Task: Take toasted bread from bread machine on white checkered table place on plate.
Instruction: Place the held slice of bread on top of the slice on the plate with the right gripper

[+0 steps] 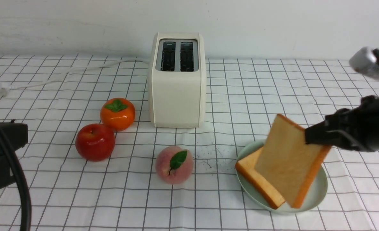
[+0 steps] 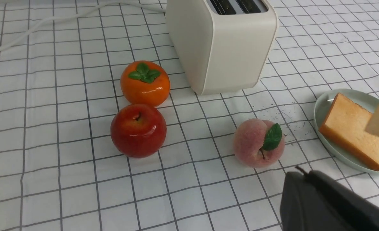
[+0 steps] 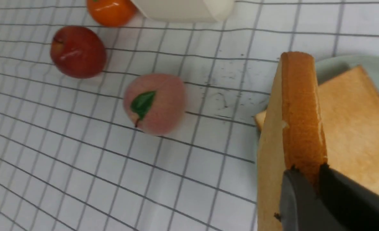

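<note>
The cream-white bread machine (image 1: 177,81) stands at the back middle of the white checkered table (image 1: 64,192), both dark slots empty. One toasted bread slice (image 1: 258,179) lies flat on the mint-green plate (image 1: 317,192) at the front right. My right gripper (image 1: 308,136) is shut on the second toasted bread slice (image 1: 287,160), holding it tilted on edge over the plate and the lying slice. In the right wrist view the jaws pinch its crust edge (image 3: 300,112). My left gripper (image 2: 300,175) is shut and empty, high at the front left, apart from the fruit.
A persimmon (image 1: 117,114), a red apple (image 1: 95,141) and a peach (image 1: 174,164) sit in front of and left of the toaster. The white cord (image 1: 64,73) runs to a plug (image 1: 1,89) at the far left. Dark crumbs (image 1: 208,154) lie beside the plate.
</note>
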Robot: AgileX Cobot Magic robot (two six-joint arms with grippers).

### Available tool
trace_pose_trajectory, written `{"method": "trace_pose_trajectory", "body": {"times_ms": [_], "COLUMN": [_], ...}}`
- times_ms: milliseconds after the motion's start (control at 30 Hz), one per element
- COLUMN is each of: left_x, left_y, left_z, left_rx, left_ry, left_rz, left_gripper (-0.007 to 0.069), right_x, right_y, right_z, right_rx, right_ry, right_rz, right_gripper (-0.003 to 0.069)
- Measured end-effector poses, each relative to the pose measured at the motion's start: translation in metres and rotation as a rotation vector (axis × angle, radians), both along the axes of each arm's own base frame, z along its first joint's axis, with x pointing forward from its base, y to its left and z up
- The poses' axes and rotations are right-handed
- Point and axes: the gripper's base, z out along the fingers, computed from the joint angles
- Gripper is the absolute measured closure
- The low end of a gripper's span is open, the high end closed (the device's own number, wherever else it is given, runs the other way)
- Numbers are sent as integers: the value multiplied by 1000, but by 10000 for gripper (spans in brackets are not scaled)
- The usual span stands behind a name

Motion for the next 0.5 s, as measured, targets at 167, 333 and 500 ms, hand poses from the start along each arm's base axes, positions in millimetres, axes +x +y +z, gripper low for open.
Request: {"method": "trace_pose_trajectory", "body": {"times_ms": [167, 333, 500], "left_x": [0, 0, 0], "left_y": [0, 0, 0], "left_z": [0, 0, 0], "left_rx": [-3, -5, -4], "left_ry": [0, 2, 3], "left_rz": [-2, -2, -2], "left_gripper": [637, 637, 637], "right_x": [31, 48, 55], "right_y": [5, -3, -12], "right_z": [-32, -51, -69], "right_rx": [96, 144, 201], "right_ry": [-39, -21, 31], "right_rz": [-1, -58, -50], "right_gripper": [592, 592, 592]}}
